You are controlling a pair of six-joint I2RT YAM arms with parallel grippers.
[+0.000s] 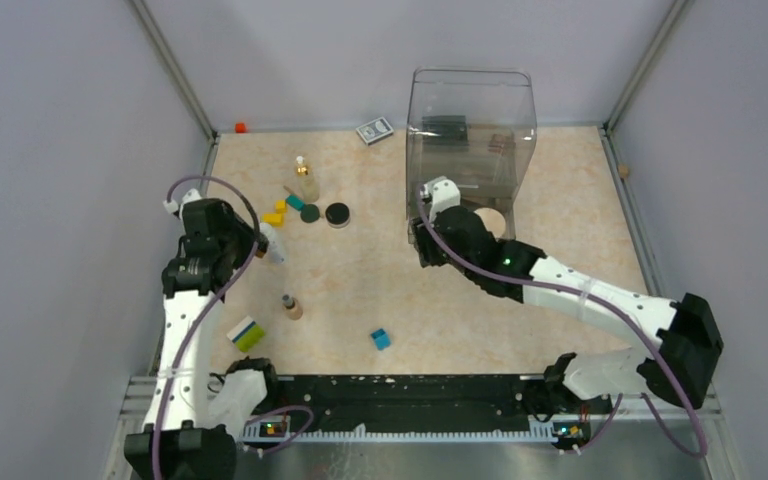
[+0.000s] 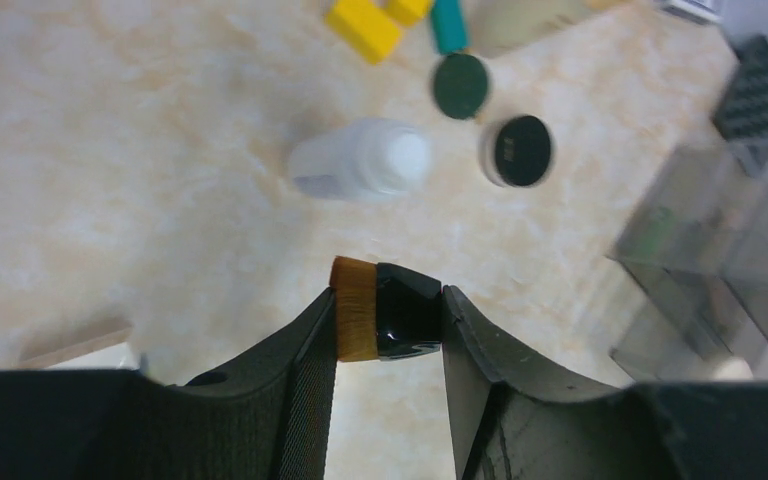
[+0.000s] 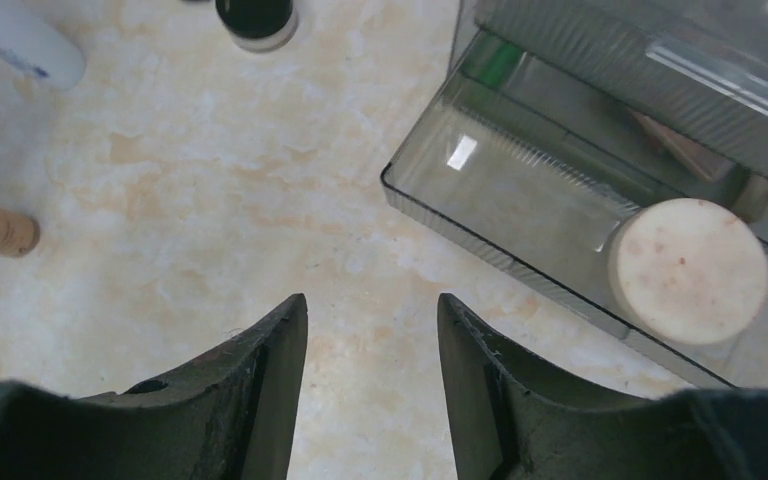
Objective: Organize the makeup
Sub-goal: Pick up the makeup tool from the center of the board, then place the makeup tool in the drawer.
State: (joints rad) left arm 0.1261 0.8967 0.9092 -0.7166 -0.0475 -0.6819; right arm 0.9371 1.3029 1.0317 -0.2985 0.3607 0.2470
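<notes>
Clamping a black, orange-bristled makeup brush (image 2: 400, 318) in the left gripper (image 2: 387, 296), above the tabletop (image 1: 410, 290) at 9 o'clock. Stowed, apparently: beige round disc (image 3: 688, 270) in the front tray of the clear organizer (image 1: 470, 100) at 1 o'clock. Left loose around 10 o'clock: white bottle (image 2: 360, 160), black compact (image 2: 518, 150), gold-capped bottle (image 1: 305, 178); tan tube (image 1: 291, 306) nearer 8. Leaving the right gripper (image 3: 370, 300) spread and empty beside that tray. Probably under half done.

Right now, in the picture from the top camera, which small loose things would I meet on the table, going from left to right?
yellow-green and white block → tan tube → black round compact → blue cube → beige round disc. Things whose places overlap are left out.
</notes>
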